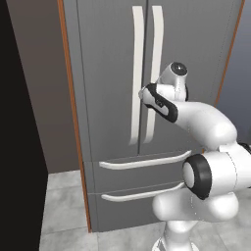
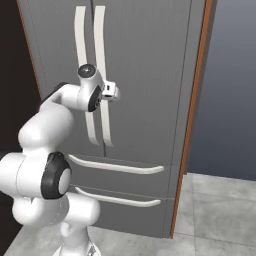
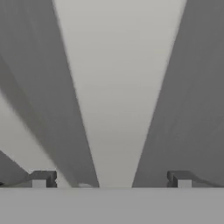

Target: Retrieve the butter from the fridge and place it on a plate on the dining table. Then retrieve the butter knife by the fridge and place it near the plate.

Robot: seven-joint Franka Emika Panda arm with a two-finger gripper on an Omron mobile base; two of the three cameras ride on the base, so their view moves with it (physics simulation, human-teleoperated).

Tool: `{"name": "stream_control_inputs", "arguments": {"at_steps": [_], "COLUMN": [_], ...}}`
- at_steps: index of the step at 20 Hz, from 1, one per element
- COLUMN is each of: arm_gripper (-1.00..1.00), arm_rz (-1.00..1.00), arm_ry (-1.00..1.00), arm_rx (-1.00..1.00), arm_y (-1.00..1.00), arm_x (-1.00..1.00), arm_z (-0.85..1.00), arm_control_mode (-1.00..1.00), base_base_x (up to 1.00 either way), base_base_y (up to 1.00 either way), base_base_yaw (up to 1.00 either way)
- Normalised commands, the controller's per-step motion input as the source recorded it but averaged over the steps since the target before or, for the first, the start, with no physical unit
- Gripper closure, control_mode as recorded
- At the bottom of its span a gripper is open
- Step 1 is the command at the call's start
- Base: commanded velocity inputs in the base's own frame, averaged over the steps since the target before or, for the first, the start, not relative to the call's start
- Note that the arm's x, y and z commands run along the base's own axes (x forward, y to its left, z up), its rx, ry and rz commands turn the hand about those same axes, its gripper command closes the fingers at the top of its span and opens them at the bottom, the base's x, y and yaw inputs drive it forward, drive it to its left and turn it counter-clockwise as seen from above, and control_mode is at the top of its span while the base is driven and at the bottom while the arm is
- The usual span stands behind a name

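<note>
- i see the fridge [image 1: 108,98] straight in front of the base, tall and dark grey, with both upper doors closed and the two drawers below closed too.
- two long curved white handles run down the middle of the upper doors, one on each door: the left handle [image 1: 137,73] and the right handle [image 1: 154,73], just beside each other with the door seam between them.
- my arm [image 1: 206,127] rises from the lower right of the left base view and bends forward to the doors; the hand is at the height of the middle of the handles.
- the tool [image 3: 111,181] is wide open. in the hand view its two dark fingertips [image 3: 43,178] stand far apart at the bottom, and one pale handle [image 3: 118,87] runs up between them (i think it is the right one, judging from the right base view, but i cannot tell for sure).
- the fingertips stand on each side of this handle without pressing on it; grey door surface shows on both sides of it.
- in the right base view the hand [image 2: 107,91] is in front of the right handle, very close to the door.
- below, two more white handles cross the drawers: the upper drawer handle [image 1: 142,162] and the lower drawer handle [image 1: 142,193].
- an orange-brown strip [image 1: 73,122] borders the fridge on its sides, and the grey tiled floor [image 2: 220,210] lies in front.
</note>
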Motion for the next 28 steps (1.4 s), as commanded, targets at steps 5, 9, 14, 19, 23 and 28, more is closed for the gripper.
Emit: {"name": "stream_control_inputs", "arguments": {"at_steps": [5, 9, 14, 19, 23, 28], "arm_gripper": [-1.0, -1.0, -1.0, -1.0, 1.0, 1.0], "arm_rz": [0.0, 0.0, 0.0, 0.0, 0.0, 0.06], "arm_ry": [-0.1, -0.14, -0.09, -0.03, 0.0, 0.01], "arm_rx": [0.0, 0.0, 0.0, 0.0, 0.0, 0.0], "arm_y": [0.0, 0.0, 0.0, 0.0, 0.0, 0.0], "arm_x": [0.32, 0.26, 0.31, 0.21, 0.22, 0.05], "arm_z": [0.0, -0.01, -0.03, 0.0, 0.0, 0.0], "arm_control_mode": [-1.0, -1.0, -1.0, -1.0, -1.0, -1.0], "base_base_x": [0.0, 0.0, 0.0, 0.0, 0.0, 0.0], "base_base_y": [0.0, 0.0, 0.0, 0.0, 0.0, 0.0], "base_base_yaw": [0.0, 0.0, 0.0, 0.0, 0.0, 0.0]}}
